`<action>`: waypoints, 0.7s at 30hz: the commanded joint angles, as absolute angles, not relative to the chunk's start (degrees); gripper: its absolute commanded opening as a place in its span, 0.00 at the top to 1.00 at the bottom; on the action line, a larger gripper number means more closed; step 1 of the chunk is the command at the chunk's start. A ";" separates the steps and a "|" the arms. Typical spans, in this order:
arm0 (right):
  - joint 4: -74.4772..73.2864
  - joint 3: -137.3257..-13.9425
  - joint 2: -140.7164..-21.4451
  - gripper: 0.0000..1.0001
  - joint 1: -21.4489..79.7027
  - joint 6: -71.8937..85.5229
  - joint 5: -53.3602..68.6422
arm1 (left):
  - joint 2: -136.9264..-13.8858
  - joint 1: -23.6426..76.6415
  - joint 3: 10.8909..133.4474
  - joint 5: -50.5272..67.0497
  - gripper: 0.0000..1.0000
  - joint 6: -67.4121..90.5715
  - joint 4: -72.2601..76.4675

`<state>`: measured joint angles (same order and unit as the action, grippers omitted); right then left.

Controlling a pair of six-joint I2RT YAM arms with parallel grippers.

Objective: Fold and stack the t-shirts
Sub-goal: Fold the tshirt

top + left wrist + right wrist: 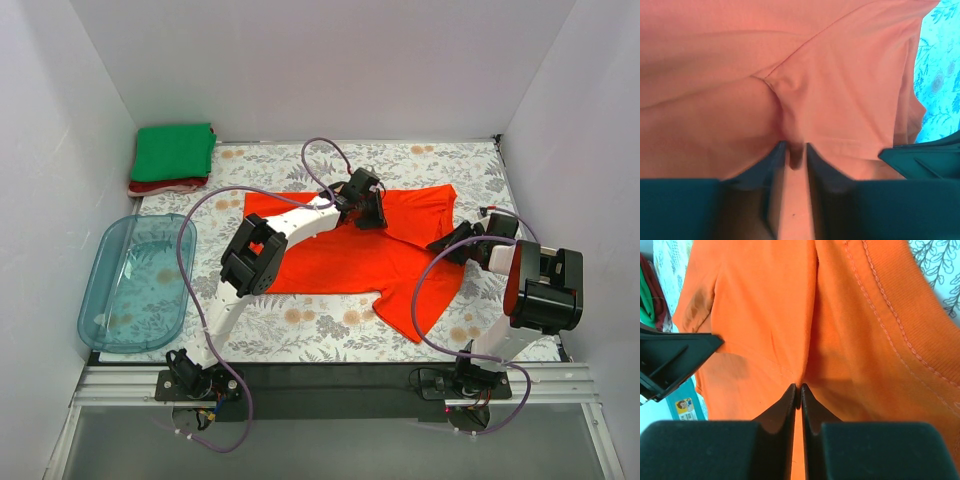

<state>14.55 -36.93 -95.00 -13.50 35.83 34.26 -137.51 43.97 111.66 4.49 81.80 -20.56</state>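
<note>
The orange-red t-shirt (340, 250) lies spread, somewhat rumpled, on the middle of the floral tablecloth (300, 335). The left gripper (796, 150) pinches a small ridge of its cloth in from the far edge. The right gripper (799, 389) is closed tight on a fold at the shirt's right side. In the far left corner the folded green t-shirt (173, 150) sits on the dark red t-shirt (165, 186). A clear blue tub (135, 285) stands near left.
</note>
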 commanded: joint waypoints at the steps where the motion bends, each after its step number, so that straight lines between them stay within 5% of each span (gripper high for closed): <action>1: 14.94 -36.82 -95.36 0.82 -13.71 34.72 35.51 | -135.79 43.59 113.73 5.96 0.74 80.68 -22.94; 5: 14.50 -38.75 -93.08 0.62 -13.71 33.66 33.67 | -133.17 43.42 111.11 4.32 0.50 80.51 -23.03; 8: 14.24 -42.34 -91.76 0.54 -13.89 32.26 30.86 | -129.65 41.49 108.56 2.11 0.42 80.59 -22.42; 21: 20.29 -60.99 -104.40 0.55 -14.77 32.95 29.88 | -114.52 18.56 89.13 -2.73 0.46 77.43 -15.48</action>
